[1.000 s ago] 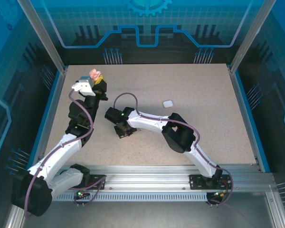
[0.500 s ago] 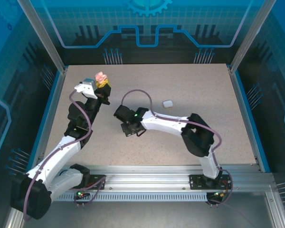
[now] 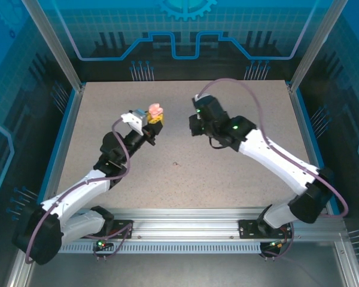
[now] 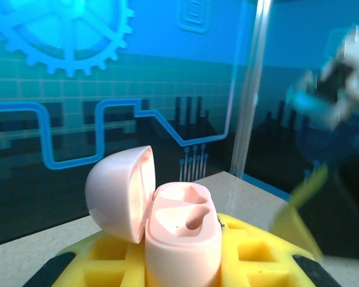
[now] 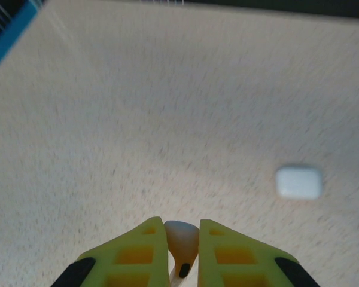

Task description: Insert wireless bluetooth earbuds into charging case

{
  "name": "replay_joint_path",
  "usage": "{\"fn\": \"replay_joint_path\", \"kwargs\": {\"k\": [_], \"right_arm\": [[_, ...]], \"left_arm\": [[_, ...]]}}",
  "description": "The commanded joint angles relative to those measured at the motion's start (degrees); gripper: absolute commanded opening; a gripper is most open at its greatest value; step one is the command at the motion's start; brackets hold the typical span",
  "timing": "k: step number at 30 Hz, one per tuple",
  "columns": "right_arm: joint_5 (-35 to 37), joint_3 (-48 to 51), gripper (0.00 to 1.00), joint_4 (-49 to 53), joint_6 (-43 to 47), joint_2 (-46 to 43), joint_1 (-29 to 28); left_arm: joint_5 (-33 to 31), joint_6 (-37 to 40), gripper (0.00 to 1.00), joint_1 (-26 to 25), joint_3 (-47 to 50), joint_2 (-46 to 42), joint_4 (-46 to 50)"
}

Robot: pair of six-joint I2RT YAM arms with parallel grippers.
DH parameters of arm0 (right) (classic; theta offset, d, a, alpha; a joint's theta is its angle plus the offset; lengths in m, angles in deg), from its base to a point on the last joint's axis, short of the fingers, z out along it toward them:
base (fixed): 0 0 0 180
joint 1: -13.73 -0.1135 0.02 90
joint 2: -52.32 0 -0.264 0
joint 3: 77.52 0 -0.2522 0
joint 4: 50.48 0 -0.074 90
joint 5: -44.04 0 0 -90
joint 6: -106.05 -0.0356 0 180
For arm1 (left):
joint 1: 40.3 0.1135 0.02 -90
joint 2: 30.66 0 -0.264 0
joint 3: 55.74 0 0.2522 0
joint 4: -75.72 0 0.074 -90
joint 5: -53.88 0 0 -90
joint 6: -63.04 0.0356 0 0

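My left gripper [image 3: 154,117] is shut on the pink round charging case [image 3: 156,110] and holds it above the table, left of the middle. In the left wrist view the case [image 4: 182,239] stands upright between the yellow fingers [image 4: 269,251]. Its lid [image 4: 116,200] is swung open to the left and both sockets are empty. My right gripper [image 5: 182,230] is shut on one small pale earbud [image 5: 180,238], held tip up above the bare table. The right arm [image 3: 227,128] hangs to the right of the pink case, a short gap away.
A white rounded-square case [image 5: 298,182] lies shut on the table to the right of the right gripper. The speckled table [image 3: 227,173] has blue rails along its sides and a blue panel wall at the back.
The right arm swung from the left-centre of the table up and right to the back middle and now covers the white case in the top view. The left gripper carried the pink case rightward.
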Motion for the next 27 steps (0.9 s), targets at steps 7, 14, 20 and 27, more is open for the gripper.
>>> {"fn": "replay_joint_path", "kwargs": {"k": [7, 14, 20, 27], "right_arm": [[-4.1, -1.7, 0.14, -10.0, 15.2, -9.8, 0.8], [-12.8, 1.3, 0.14, -17.4, 21.3, -14.4, 0.8], [-17.7, 3.5, 0.14, -20.2, 23.2, -15.9, 0.8], [-20.5, 3.2, 0.14, -19.1, 23.7, -15.8, 0.8]], "left_arm": [[-0.4, 10.2, 0.0, -7.7, -2.9, 7.0, -10.4], [-2.2, 13.1, 0.0, -10.8, -7.1, 12.0, -15.3], [-1.6, 13.3, 0.0, -12.3, -10.3, 14.6, -17.1], [-0.4, 14.4, 0.0, -13.4, -11.8, 16.1, -17.2]]}}
